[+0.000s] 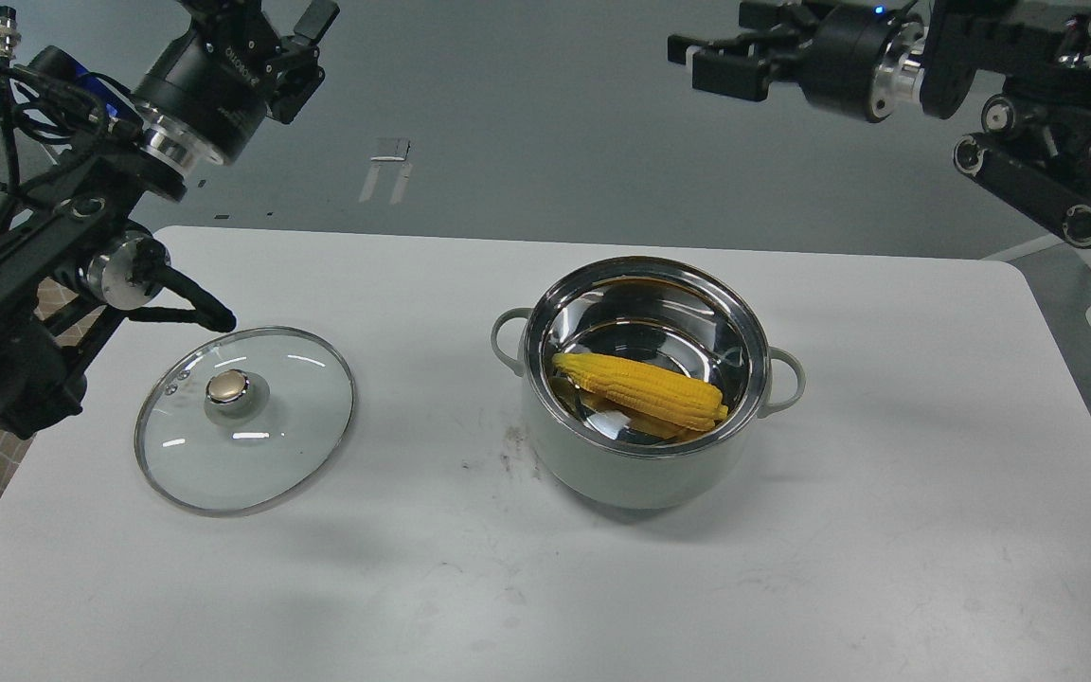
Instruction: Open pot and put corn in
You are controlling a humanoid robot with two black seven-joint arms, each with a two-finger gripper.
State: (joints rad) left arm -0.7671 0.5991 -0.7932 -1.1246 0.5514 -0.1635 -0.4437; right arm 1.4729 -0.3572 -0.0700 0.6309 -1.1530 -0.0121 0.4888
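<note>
The corn [642, 386] is lying inside the pot [645, 464], resting at a slant across the shiny steel bottom, pointed tip toward the left side of the pot and the blunt end toward the right. You can see its yellow reflection in the metal under it. The pot sits uncovered on the white table [886, 530], a bit right of the middle and closer to the far edge than the near one, with its two little loop handles sticking out left and right.

The glass lid [244, 419] is flat on the table well to the left of the pot, near the left edge, gold knob facing up — not touching anything.

Both arms are up off the table. The left gripper [304, 43] hangs above the far left corner, partly cut off by the top of the view, so I can't tell whether its fingers are spread or not. The right gripper [711, 57] is high past the far edge, pointing left, fingers a little apart and holding nothing.
</note>
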